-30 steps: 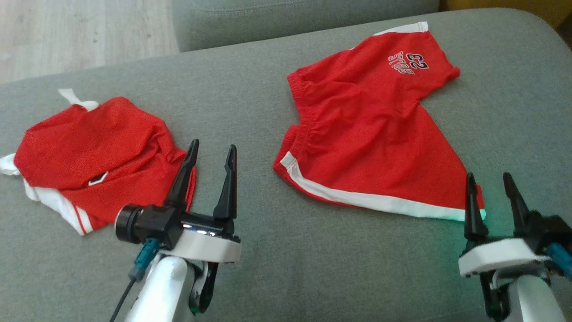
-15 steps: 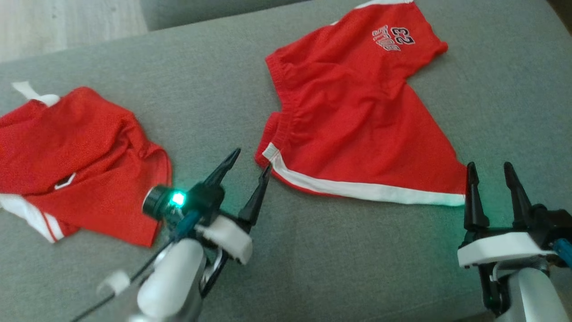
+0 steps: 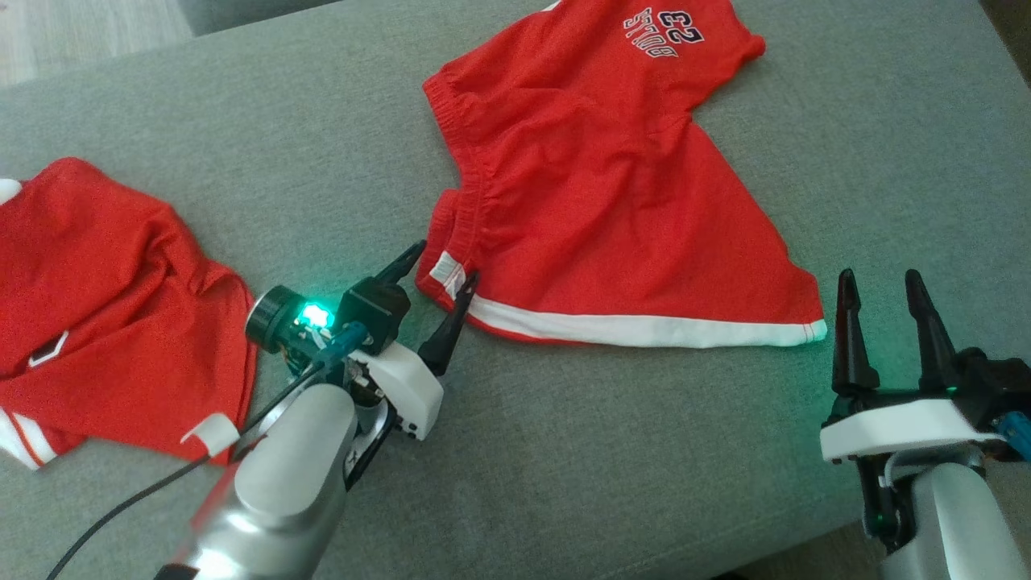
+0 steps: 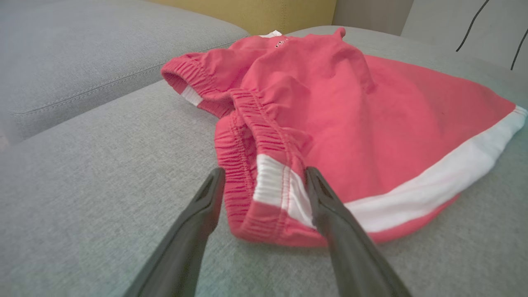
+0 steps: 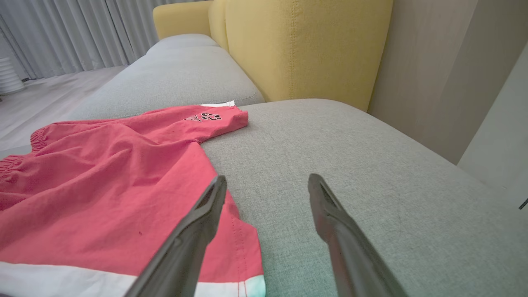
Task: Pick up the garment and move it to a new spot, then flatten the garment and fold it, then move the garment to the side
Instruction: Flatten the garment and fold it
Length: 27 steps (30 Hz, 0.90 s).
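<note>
The garment [image 3: 596, 185] is a pair of red shorts with a white side stripe and a "23" print, lying spread on the grey sofa seat [image 3: 266, 121]. My left gripper [image 3: 445, 262] stands open at the near corner of the waistband. In the left wrist view its open jaws straddle that corner of the garment [image 4: 350, 119], one on each side of the white stripe, low over the cushion. My right gripper [image 3: 878, 278] is open beside the hem's right corner. In the right wrist view the garment [image 5: 103, 185] lies left of the gripper [image 5: 268, 178], whose left finger overlaps the hem.
A second red garment [image 3: 105, 298] with white trim lies crumpled at the left of the seat. A yellow backrest [image 5: 305, 45] rises behind the sofa's far end. The floor [image 3: 80, 32] shows past the cushion at the upper left.
The camera has shifted, moving the scene up and left. My left gripper has swung right and forward from beside the left garment to the shorts' waistband corner. The right gripper has hardly moved.
</note>
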{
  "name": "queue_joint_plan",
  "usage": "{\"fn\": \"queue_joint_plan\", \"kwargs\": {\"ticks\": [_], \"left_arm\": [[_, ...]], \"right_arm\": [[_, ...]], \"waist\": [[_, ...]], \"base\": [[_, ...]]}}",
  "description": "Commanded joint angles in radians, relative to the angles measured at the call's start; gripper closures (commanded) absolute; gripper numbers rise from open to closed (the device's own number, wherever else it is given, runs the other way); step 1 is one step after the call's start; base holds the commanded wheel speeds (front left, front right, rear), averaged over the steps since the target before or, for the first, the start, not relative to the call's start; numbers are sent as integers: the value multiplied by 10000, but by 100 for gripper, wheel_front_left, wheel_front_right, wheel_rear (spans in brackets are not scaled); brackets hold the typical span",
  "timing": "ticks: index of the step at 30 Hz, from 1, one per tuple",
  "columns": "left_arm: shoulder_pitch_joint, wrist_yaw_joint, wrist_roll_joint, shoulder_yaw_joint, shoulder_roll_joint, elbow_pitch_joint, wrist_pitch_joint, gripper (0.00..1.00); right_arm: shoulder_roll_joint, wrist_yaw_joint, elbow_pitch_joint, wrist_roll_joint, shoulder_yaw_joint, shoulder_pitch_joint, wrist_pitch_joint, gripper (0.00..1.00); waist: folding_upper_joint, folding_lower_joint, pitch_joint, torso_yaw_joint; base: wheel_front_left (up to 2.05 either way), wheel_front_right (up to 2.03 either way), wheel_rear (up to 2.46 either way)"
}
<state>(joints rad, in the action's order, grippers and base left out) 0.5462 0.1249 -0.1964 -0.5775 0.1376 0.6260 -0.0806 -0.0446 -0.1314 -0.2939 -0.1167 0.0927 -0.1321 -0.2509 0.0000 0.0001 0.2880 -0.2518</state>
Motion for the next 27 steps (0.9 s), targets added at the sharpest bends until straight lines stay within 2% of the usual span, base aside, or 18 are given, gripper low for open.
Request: {"fn": "queue_joint_plan", "kwargs": {"ticks": [1,2,5,10,19,27], "left_arm": [[442,55,-99,167,231,-196,-28,0],[463,55,-147,109,254,-164,-6,0],[488,56,-270,-38,322,-130,4,100],[324,56,-442,-176,398,-305,-213,100],[-78,-97,-583,-231,426,-982,-513,100],[-245,-241,-614,-313,466,-1502,-507,100]], "right_arm": [[-57,7,272,-116,-205,-197,-108,0],[-57,7,265,-126,-211,-191,-108,0],[-57,7,241,-132,-223,-175,-108,0],[-57,7,88,-20,-238,-115,-108,0],[-57,7,-1270,300,-323,5,235,0],[-57,7,-1888,393,-352,-162,541,0]], "waist": [[0,-1,8,-52],[0,-1,5,-70],[0,-1,-25,-102],[0,-1,-175,-116],[0,-1,-434,16],[0,-1,-396,172]], "base": [[0,0,0],[0,0,0],[0,0,0],[0,0,0],[0,0,0],[0,0,0]]}}
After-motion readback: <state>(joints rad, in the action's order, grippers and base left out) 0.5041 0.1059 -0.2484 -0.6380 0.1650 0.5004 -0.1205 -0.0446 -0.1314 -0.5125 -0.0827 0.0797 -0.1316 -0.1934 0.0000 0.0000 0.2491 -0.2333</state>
